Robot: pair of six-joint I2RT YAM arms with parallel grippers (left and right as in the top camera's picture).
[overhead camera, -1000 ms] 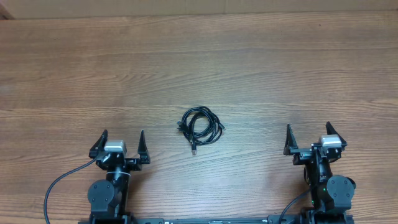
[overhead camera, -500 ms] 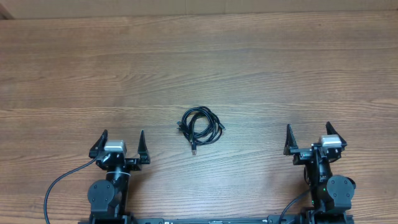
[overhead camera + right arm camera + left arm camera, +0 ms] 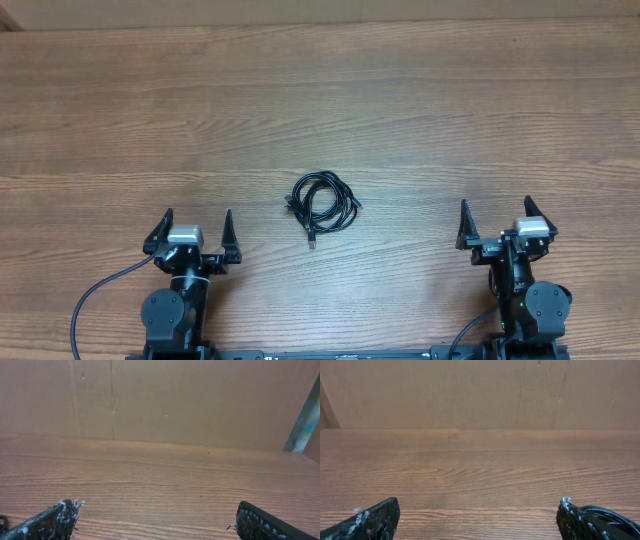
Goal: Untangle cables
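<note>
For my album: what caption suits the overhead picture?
Coiled thin black cables lie on the wooden table between the open left hand and right hand.

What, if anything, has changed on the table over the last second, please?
Nothing has visibly changed. The bundle of cables lies in the same spot on the wooden table, between the two arms, in the same tangled loop. The left pincer and the right pincer are both open, empty, and parked where they were.
</note>
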